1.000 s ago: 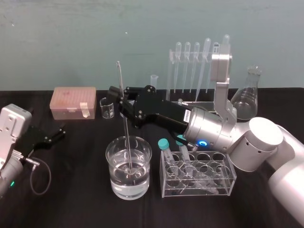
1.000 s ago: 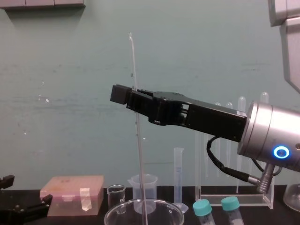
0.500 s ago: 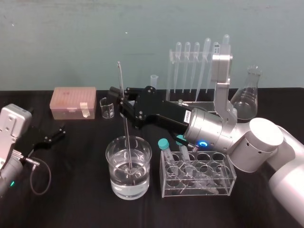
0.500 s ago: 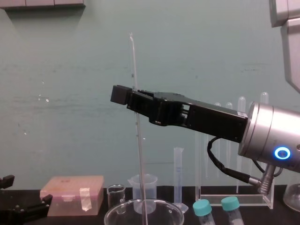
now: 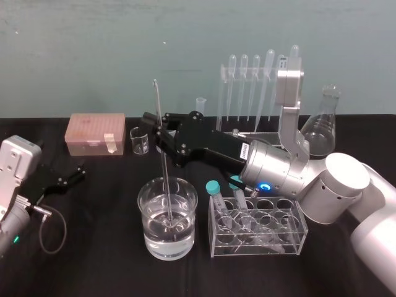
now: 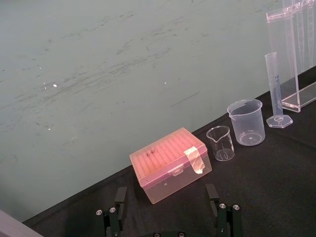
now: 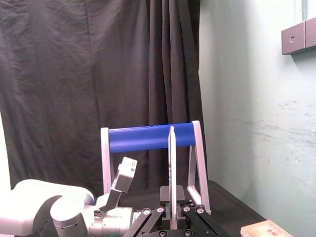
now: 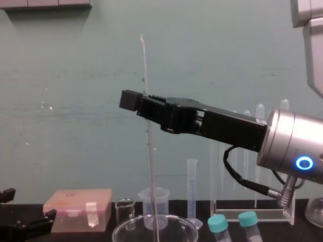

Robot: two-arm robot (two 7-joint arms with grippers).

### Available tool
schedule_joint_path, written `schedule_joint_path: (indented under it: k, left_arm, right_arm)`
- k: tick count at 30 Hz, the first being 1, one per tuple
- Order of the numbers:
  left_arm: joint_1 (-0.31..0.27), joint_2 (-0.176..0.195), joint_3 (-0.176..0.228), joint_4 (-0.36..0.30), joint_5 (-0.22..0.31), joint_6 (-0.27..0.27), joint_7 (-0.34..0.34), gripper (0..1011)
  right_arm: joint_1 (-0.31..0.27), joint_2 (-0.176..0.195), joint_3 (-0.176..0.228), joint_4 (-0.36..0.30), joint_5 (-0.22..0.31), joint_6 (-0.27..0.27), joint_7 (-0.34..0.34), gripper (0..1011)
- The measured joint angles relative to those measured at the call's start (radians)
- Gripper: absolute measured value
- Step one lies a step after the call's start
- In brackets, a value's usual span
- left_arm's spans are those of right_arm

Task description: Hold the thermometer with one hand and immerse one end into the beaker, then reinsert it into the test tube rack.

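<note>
Right hand (image 5: 158, 127) with thermometer (image 5: 157, 99) in beaker (image 5: 148, 236), tube holder (image 5: 257, 228) alongside

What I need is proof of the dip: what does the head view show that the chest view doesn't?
Head view: the beaker down to its base, holding clear liquid, with the lower end of the thermometer inside it. Chest view: the small plastic spouted beaker behind that rim. Both: the right gripper, jaws shut on the thermometer, the pink box, and the left gripper parked above the table at left.
</note>
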Motion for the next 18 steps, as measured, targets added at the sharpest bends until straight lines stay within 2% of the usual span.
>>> schedule_joint_path:
  k: [18]
  left_arm:
    - [0.0,0.0,0.0,0.0,0.0,0.0,0.0,1008]
  right_arm:
    - [0.002,0.0,-0.001,0.004,-0.002,0.0,0.0,55]
